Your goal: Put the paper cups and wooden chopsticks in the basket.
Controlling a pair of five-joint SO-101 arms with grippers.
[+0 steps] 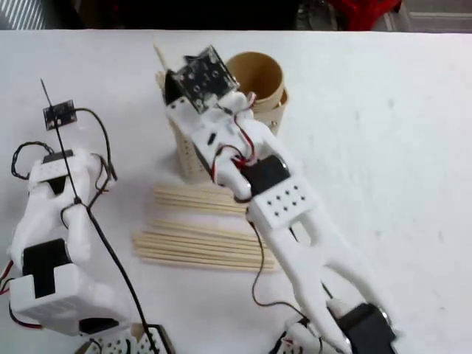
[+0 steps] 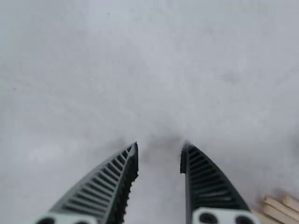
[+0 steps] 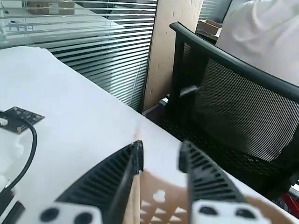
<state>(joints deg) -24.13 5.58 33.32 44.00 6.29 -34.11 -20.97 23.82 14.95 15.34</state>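
Lying in a loose flat pile on the table (image 1: 383,147) just beside the basket (image 1: 188,151), the wooden chopsticks (image 1: 199,240) look light, stiff and prone to rolling, best pinched across their middle. The right gripper (image 3: 159,151) hangs above the basket, jaws slightly apart. The left gripper (image 2: 159,149) points down at bare table near the pile, jaws likewise parted.

matt paper cups (image 1: 259,74), bare pale wooden chopsticks (image 1: 195,243), perforated plastic basket (image 1: 188,158), smooth matt table (image 1: 383,110).
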